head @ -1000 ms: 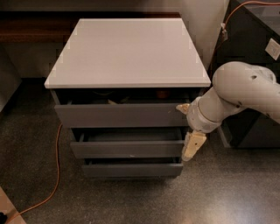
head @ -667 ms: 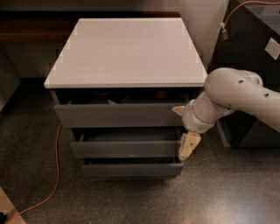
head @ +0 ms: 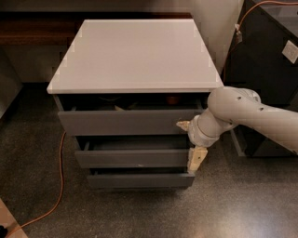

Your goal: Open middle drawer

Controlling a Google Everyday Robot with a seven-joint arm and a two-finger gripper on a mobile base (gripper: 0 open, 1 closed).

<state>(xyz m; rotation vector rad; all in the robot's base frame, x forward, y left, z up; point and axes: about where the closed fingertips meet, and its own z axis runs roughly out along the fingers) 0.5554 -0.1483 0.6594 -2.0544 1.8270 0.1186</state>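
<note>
The hand (head: 193,151) sits against the right end of the middle drawer (head: 132,158), which stands slightly out. The hand is open.

1 cabinet (head: 135,53), 3 grey drawers in it: top drawer (head: 125,122), middle drawer (head: 132,158), bottom drawer (head: 139,180). 1 arm (head: 247,114) with 1 gripper (head: 195,159), sitting at the right end of the middle drawer front. 2 orange cables: near-left cable (head: 60,186) on the floor, far-right cable (head: 245,11); 1 dark box (head: 270,69) on the right carrying 1 white label (head: 291,51)
</note>
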